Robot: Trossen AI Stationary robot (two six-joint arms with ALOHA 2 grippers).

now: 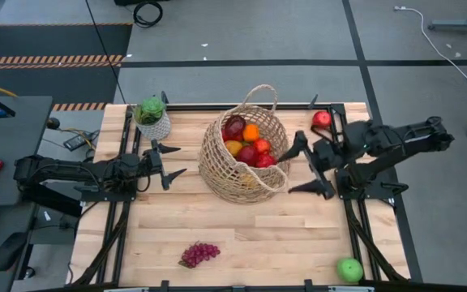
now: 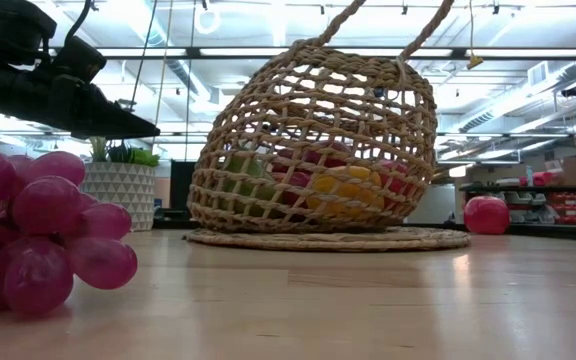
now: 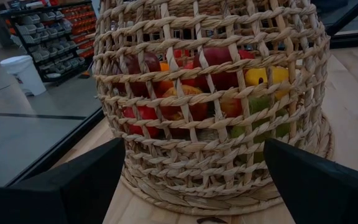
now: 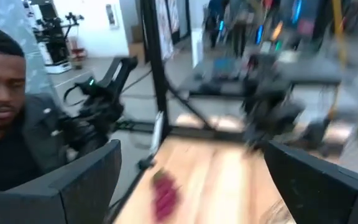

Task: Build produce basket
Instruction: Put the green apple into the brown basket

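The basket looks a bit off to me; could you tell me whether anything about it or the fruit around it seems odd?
Not really. The basket is upright, its mouth facing up. A grape bunch, a green apple and a red apple lie outside it on the table.

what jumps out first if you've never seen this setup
The wicker basket at the table's middle, already holding red, orange and yellow produce, flanked by the open left hand and open right hand. Still outside: purple grapes near the front edge, a green apple and a red apple.
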